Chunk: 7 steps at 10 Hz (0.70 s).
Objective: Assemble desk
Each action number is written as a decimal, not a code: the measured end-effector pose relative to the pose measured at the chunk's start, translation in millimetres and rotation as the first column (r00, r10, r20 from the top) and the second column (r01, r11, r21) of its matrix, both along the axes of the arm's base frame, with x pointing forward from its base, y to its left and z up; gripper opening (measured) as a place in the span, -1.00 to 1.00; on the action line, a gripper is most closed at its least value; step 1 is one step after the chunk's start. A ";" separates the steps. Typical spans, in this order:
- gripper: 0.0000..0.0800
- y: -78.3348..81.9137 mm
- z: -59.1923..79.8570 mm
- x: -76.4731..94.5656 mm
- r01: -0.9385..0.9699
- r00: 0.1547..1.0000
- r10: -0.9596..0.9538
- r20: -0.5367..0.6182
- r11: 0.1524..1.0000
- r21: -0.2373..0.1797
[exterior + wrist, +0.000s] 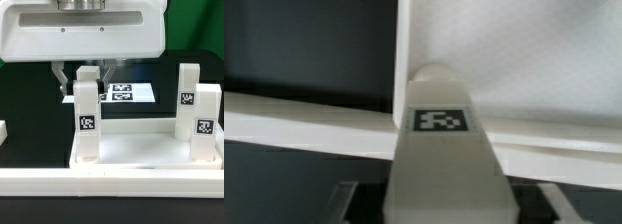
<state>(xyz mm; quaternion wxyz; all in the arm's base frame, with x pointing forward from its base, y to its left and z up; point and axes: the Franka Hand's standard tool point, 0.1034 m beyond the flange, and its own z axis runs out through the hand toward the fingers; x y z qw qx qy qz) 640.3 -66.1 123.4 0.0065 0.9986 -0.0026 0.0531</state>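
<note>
Nearest, the tabletop [140,150] lies flat on the dark counter [30,90] with four legs standing on it. The jaws [84,76] grip the top of the leg [86,120] on the exterior view's left (tag facing forward). Behind lies the marker board [135,93].

legs [86,122] on tabletop [130,150] — marker board [133,94] behind

the black table [30,100] carries the white tabletop [140,150] near, and the marker board [135,94] lying far behind it.
</note>
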 end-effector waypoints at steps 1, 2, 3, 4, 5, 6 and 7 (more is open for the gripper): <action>-0.27 -0.4 -0.5 0.0 0.096 0.995 -0.096 0.001 0.995 0.012; -0.27 -2.6 -0.8 0.1 0.201 0.979 -0.201 0.002 0.979 0.033; -0.27 -4.0 -1.0 0.0 0.308 0.951 -0.308 -0.001 0.950 0.046; -0.27 -3.6 -1.3 0.1 0.432 0.902 -0.433 -0.006 0.900 0.060; -0.27 -3.7 -1.3 0.2 0.503 0.864 -0.503 -0.010 0.862 0.068; -0.27 -3.0 -1.4 0.0 0.582 0.813 -0.582 -0.018 0.810 0.077; -0.27 -1.6 -1.6 0.0 0.675 0.737 -0.675 -0.028 0.733 0.087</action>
